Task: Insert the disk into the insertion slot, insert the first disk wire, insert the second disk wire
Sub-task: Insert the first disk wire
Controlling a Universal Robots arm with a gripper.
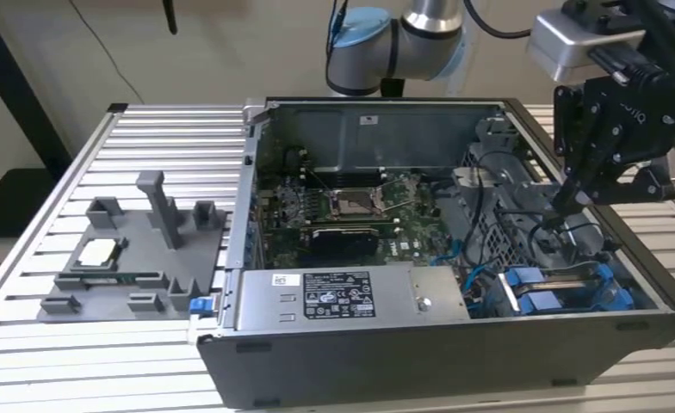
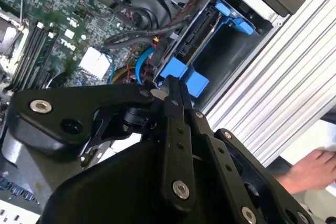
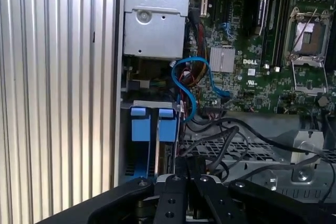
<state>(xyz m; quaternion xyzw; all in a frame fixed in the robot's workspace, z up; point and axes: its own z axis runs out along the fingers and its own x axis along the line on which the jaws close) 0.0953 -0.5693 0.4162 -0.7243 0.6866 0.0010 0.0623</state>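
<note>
Item: open computer case [image 1: 430,361] lying on a slatted aluminium table [image 1: 39,344], interior facing up. Contents: green motherboard [image 1: 337,206] at the centre; grey labelled power-supply box [image 1: 349,297] along the near wall; perforated drive cage [image 1: 510,232] toward the exterior view's right. The insertion slot [image 1: 596,284] occupies the near corner on the exterior view's right, and the disk [image 1: 530,290] sits inside it, its bright blue carrier frame showing at the bay's mouth; in both wrist views the blue tabs [image 3: 139,127] stand edge-on within the bay. A blue cable [image 3: 184,77] loops between the slot and the motherboard, with black wires [image 3: 252,140] trailing across the cage. The gripper [image 1: 556,213] hangs over the open case above the cage, just beyond the slot on its far side. Its fingers [image 2: 176,98] are drawn together to a point close to the blue carrier. Whether anything is pinched at the tips cannot be told. Also: a grey parts fixture [image 1: 131,258] on the table at the exterior view's left, and a person's hand [image 2: 310,169] beyond the table edge in the second wrist view.
</note>
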